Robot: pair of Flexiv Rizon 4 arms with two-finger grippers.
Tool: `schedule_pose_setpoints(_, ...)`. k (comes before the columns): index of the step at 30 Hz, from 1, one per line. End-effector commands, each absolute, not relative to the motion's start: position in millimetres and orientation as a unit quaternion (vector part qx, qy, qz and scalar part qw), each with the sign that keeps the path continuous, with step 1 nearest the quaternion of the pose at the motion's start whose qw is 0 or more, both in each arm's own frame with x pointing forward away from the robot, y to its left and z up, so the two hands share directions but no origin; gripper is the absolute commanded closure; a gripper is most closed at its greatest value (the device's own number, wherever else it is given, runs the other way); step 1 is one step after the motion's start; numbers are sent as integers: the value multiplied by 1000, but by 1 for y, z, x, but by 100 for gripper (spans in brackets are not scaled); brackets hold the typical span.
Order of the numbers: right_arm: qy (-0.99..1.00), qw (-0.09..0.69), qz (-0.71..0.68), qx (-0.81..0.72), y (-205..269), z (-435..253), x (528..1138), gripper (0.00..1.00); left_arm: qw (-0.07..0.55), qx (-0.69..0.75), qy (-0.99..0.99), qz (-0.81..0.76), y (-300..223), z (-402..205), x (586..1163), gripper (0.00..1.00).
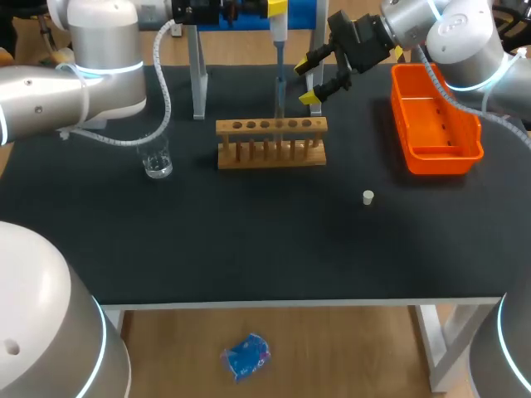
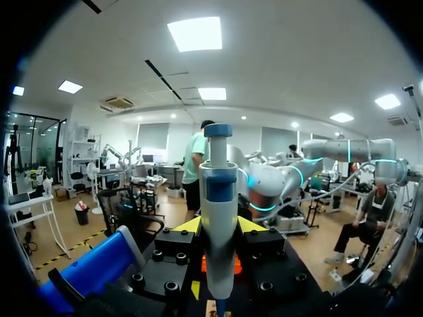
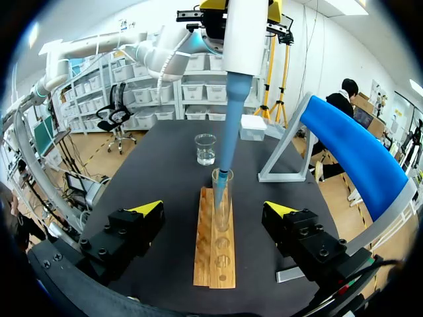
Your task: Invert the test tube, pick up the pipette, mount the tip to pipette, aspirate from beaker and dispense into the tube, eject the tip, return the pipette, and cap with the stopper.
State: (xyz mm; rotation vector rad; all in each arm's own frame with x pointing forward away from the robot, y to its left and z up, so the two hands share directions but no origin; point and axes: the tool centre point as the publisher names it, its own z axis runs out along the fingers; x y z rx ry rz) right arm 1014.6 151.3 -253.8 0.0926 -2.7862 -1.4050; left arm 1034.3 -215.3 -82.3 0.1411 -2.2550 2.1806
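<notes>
Head view: left gripper [image 2: 219,228] clamps the pipette [image 1: 279,37], tip entering the racked test tube [image 3: 222,205]; right gripper [image 1: 309,81], wide open, hangs clear behind the wooden rack's [image 1: 249,154] right end.

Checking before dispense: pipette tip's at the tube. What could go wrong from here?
1. The tip sits in the mouth of the tube in the rack; sideways drift of the pipette could tilt the tube.
2. The open right pincer hangs close to the pipette and rack; a clash seems possible.
3. The stopper lies loose on the table; it might roll when grasped.
</notes>
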Motion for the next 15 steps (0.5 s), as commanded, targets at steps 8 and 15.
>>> schedule_pose_setpoints(8,-893,11,-450,31,151,-254,1016,0,2,45,-720,693,-215,-82,1037,100)
schedule_pose_setpoints(15,-893,11,-450,31,151,-254,1016,0,0,45,-721,691,-216,-82,1038,100)
